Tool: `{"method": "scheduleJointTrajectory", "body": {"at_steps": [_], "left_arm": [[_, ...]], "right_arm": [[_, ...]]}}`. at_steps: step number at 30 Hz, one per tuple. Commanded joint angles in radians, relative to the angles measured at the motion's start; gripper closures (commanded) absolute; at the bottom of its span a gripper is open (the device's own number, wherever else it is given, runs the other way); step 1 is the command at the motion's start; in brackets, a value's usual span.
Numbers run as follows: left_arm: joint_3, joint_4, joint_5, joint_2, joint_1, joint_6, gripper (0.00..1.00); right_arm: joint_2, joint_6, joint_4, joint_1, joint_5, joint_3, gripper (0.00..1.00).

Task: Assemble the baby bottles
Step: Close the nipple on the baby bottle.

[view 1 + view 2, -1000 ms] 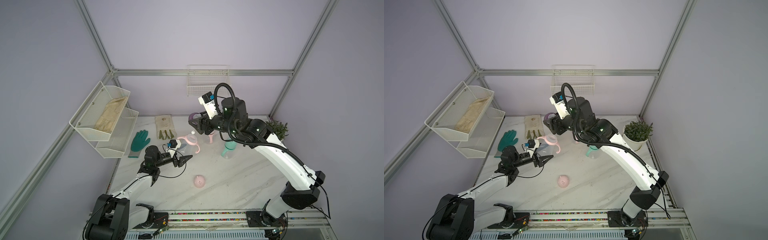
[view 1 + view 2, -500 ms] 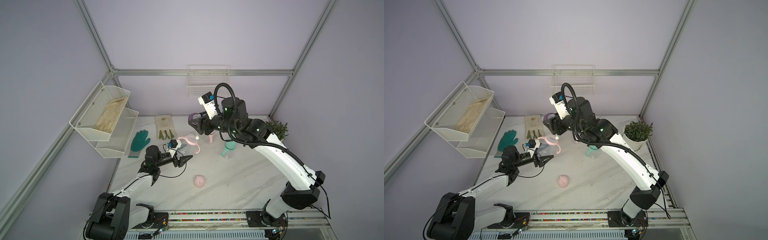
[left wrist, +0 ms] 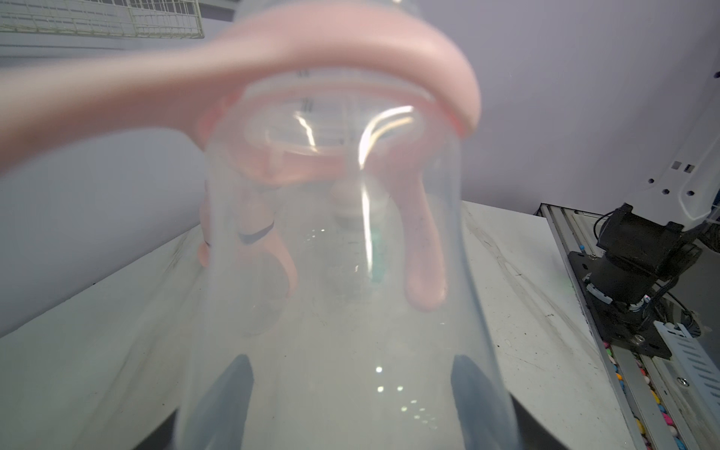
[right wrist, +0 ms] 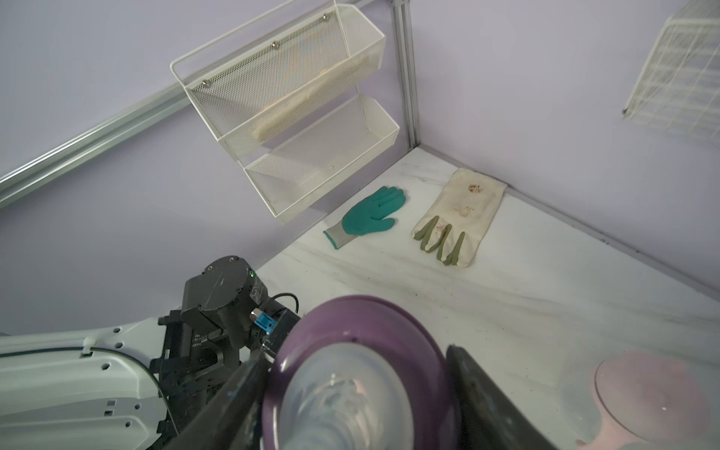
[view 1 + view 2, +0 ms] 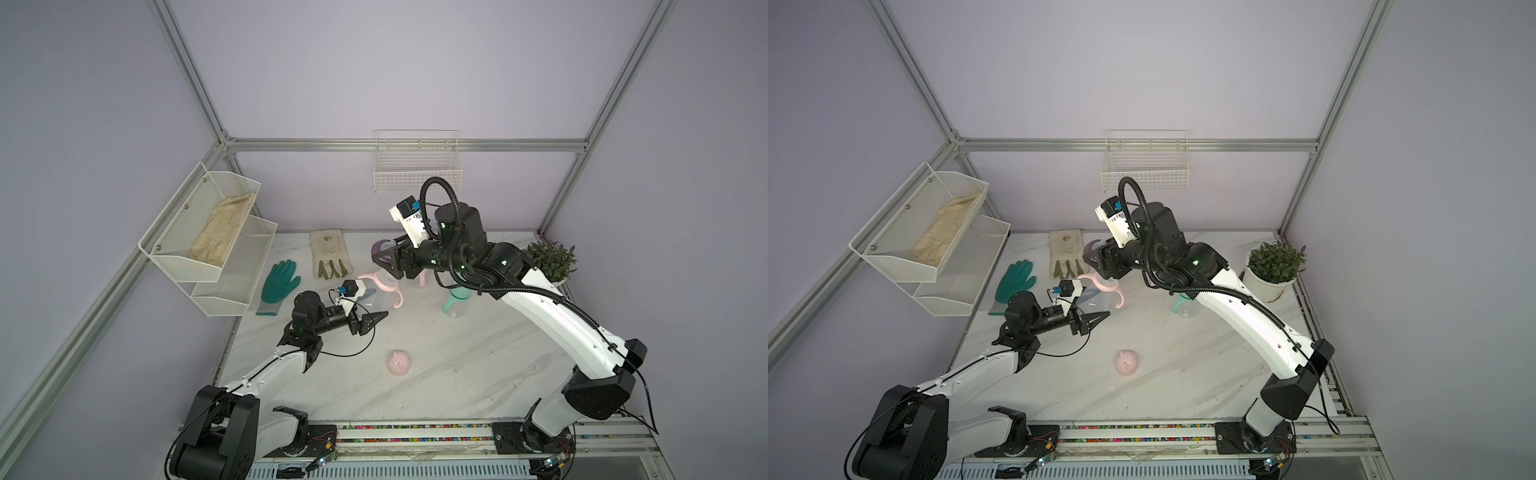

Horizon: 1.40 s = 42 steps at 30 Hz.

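Observation:
My left gripper [image 5: 374, 319] [image 5: 1098, 318] [image 3: 350, 389] is shut on the base of a clear baby bottle [image 5: 376, 294] [image 3: 343, 280] with a pink two-handled ring [image 5: 384, 279] [image 5: 1100, 283] [image 3: 350, 50]. The bottle is held upright above the table at mid-left. My right gripper [image 5: 384, 258] [image 5: 1094, 256] [image 4: 358, 389] is shut on a purple nipple collar [image 5: 380, 249] [image 5: 1090, 248] [image 4: 409, 343]. The collar is in the air just above and behind that bottle's mouth. A mint bottle [image 5: 455, 299] [image 5: 1183, 305] stands under the right arm. A pink dome cap [image 5: 398, 363] [image 5: 1127, 363] lies toward the front.
A second pink-topped bottle [image 4: 643, 397] stands behind the right gripper. A potted plant [image 5: 548, 257] [image 5: 1273, 270] sits at the back right. A teal glove [image 5: 280, 282] and a white glove [image 5: 330, 253] lie at the back left. A wire rack [image 5: 208, 232] hangs on the left wall.

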Motion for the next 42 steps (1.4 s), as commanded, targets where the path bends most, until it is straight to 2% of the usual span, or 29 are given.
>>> {"method": "scheduleJointTrajectory", "body": {"at_steps": [1, 7, 16, 42], "left_arm": [[0.073, 0.089, -0.032, -0.040, -0.034, -0.001, 1.00], [0.059, 0.147, -0.060, -0.051, -0.053, -0.005, 1.00], [0.066, 0.157, -0.070, -0.048, -0.070, -0.006, 1.00], [0.090, 0.163, -0.056, -0.057, -0.080, -0.003, 1.00]], "right_arm": [[-0.030, 0.061, 0.024, -0.052, -0.119, -0.040, 0.59], [-0.069, 0.099, 0.027, -0.140, -0.295, -0.114, 0.59], [-0.070, 0.118, 0.062, -0.164, -0.440, -0.182, 0.59], [-0.044, 0.138, 0.142, -0.165, -0.458, -0.271, 0.59]]}}
